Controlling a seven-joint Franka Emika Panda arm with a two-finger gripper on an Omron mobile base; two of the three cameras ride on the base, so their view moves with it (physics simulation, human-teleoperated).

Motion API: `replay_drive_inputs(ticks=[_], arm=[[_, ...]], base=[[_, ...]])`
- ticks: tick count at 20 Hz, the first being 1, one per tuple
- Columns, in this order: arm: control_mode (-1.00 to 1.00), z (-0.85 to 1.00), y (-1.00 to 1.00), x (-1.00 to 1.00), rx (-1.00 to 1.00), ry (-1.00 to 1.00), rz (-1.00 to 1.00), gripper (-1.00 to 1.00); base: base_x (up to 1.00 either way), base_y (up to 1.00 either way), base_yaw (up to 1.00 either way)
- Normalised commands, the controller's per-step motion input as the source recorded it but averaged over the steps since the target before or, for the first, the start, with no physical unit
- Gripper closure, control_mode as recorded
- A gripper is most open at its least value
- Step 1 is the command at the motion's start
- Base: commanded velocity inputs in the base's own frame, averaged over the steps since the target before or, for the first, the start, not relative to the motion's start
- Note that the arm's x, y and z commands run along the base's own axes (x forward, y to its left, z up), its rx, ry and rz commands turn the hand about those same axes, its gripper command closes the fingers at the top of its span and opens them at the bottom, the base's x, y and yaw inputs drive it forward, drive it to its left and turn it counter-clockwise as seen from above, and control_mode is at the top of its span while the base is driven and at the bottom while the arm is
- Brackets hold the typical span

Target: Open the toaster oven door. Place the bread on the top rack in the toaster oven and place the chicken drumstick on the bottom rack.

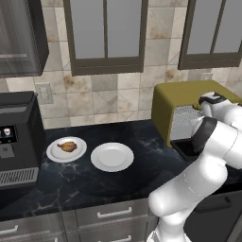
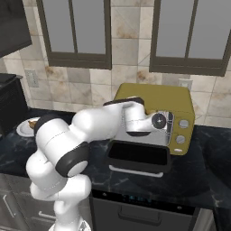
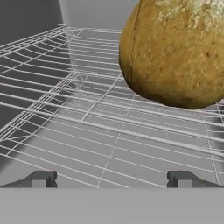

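The olive-yellow toaster oven (image 1: 177, 97) (image 2: 155, 97) stands on the dark counter with its door (image 2: 139, 157) folded down open. My arm reaches into its mouth. Inside, the round tan bread (image 3: 175, 52) rests on a grey wire rack (image 3: 109, 131), and a second grid of wires shows through beneath. My gripper (image 3: 111, 177) is open just short of the bread, its fingertips (image 3: 43, 177) wide apart with nothing between them. The brown chicken drumstick (image 1: 67, 146) lies on a white plate (image 1: 80, 152) at the counter's left.
An empty white plate (image 1: 112, 157) sits beside the drumstick's plate. A black coffee machine (image 1: 16, 137) stands at the far left. Drawers (image 1: 113, 212) run below the counter edge, and windowed cabinets (image 1: 106, 33) hang above.
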Motion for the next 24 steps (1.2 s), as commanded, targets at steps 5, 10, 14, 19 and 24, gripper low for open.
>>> replay_drive_inputs(ticks=[5, 10, 14, 19, 24], arm=[[-1.00, -0.05, 0.00, 0.06, 0.00, -0.09, 0.00, -1.00], [-1.00, 0.00, 0.00, 0.30, 0.00, -0.05, 0.00, -1.00], [-1.00, 0.00, 0.00, 0.39, 0.00, -0.04, 0.00, -1.00], [-1.00, -0.17, 0.00, 0.32, 0.00, -0.02, 0.00, -1.00], [-1.00, -0.11, 0.00, 0.25, 0.00, 0.00, 0.00, -1.00]], base=[[0.00, 0.00, 0.00], [0.00, 0.00, 0.00], [0.00, 0.00, 0.00], [0.00, 0.00, 0.00], [0.00, 0.00, 0.00]])
